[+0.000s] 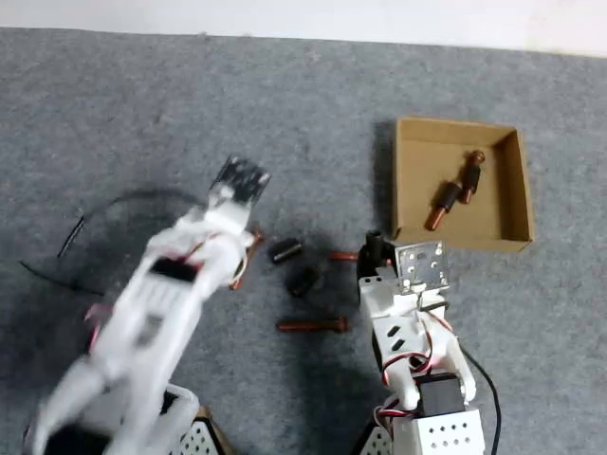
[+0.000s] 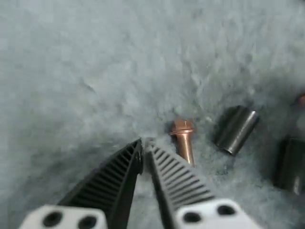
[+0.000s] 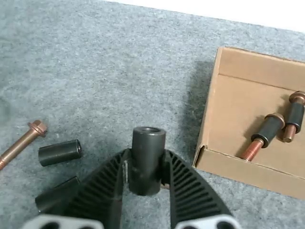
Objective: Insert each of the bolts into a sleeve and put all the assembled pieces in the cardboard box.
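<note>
Grey fuzzy tabletop (image 1: 142,104), high view. An open brown cardboard box (image 1: 417,161) sits far right with two sleeved bolts (image 1: 446,204) (image 1: 471,175) inside. Three loose copper hex-head bolts lie on the tabletop: one (image 1: 313,325) in the open, one (image 1: 342,255) just beside the right pincer (image 1: 375,256), one (image 1: 247,258) half under the blurred white left arm (image 1: 161,303). Two loose black cylindrical sleeves (image 1: 285,251) (image 1: 303,282) lie between the arms. A thin black cable (image 1: 71,237) lies at the left.

Left wrist view: the left pincer (image 2: 144,145) is closed to a sliver and grips nothing. Its tips are just beside one bolt (image 2: 183,140). Two sleeves (image 2: 237,130) (image 2: 288,164) lie past it.

Right wrist view: the right pincer (image 3: 147,160) clamps a third sleeve (image 3: 148,143) upright, bore up. The box (image 3: 228,109) is near, and both sleeved bolts (image 3: 267,136) (image 3: 293,117) lie in it. One bolt (image 3: 24,140) and two sleeves (image 3: 59,152) (image 3: 57,193) lie on the other side.
</note>
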